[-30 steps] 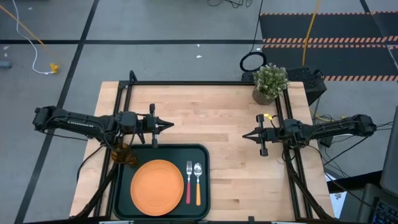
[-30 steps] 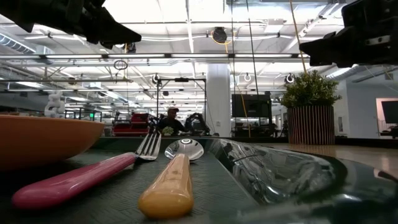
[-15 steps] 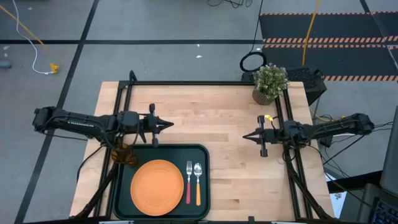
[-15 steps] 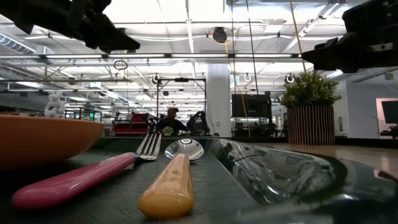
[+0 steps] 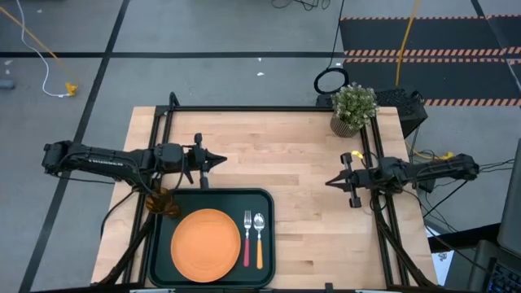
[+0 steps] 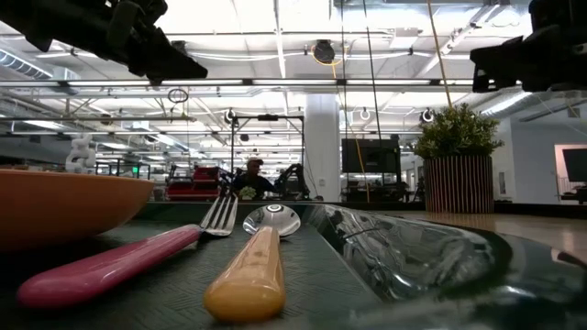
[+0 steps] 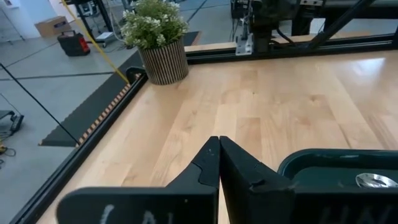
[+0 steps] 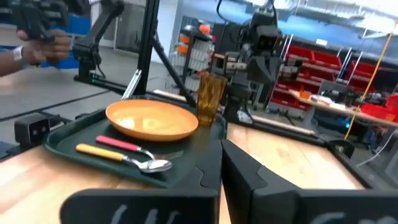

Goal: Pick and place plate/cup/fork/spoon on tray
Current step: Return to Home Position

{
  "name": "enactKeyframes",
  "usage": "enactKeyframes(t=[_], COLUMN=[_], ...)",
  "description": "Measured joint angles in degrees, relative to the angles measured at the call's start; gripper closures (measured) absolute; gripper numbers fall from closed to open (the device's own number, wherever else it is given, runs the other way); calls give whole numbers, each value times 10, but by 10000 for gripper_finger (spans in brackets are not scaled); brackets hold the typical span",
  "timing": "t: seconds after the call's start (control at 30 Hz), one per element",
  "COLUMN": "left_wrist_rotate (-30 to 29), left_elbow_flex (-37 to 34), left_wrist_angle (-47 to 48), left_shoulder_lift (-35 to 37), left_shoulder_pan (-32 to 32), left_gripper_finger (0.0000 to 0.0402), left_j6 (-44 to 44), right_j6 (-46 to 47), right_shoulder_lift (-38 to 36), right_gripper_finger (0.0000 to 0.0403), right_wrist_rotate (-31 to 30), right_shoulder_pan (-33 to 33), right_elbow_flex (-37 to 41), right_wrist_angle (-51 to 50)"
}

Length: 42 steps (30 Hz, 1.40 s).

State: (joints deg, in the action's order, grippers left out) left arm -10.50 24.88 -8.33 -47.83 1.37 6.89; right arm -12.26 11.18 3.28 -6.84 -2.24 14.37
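High view, left gripper (image 5: 221, 160) closed and empty above the tray's (image 5: 159, 244) far edge, cup (image 5: 160, 199) on the tray's far-left corner, plate (image 5: 205, 234), fork (image 5: 247, 237), spoon (image 5: 259, 236) on tray, right gripper (image 5: 330, 182) closed, empty, over bare table (image 5: 293, 146).

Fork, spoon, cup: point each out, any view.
fork (image 5: 247, 246), high view, on its red-pink handle.
spoon (image 5: 260, 248), high view, on its orange-yellow handle.
cup (image 8: 211, 98), right wrist view, on its amber side wall.
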Motion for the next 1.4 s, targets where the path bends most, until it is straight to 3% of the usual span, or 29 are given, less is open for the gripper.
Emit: enactKeyframes(t=[0.17,0.33,0.53,0.77,1.07,1.4], left_wrist_rotate=[0,0,0,0,0,7], left_elbow_flex=[0,0,0,0,-2,-111], left_wrist_angle=[0,-1,-4,-8,-4,-135], left_shoulder_lift=[0,0,0,0,0,0], left_shoulder_pan=[0,0,0,0,0,3], left_gripper_finger=[384,388,398,381,398,398], left_j6=[-5,-6,-10,-14,-6,-22], right_j6=[-7,-4,3,10,7,7], right_shoulder_lift=[-56,-111,-108,-108,-105,-105], right_gripper_finger=[403,403,403,403,403,403], right_wrist_rotate=[14,10,-47,-45,-45,-48], right_shoulder_pan=[0,1,1,1,1,1], right_elbow_flex=[0,0,0,0,0,0], right_wrist_angle=[-5,-71,-105,-152,-149,-108])
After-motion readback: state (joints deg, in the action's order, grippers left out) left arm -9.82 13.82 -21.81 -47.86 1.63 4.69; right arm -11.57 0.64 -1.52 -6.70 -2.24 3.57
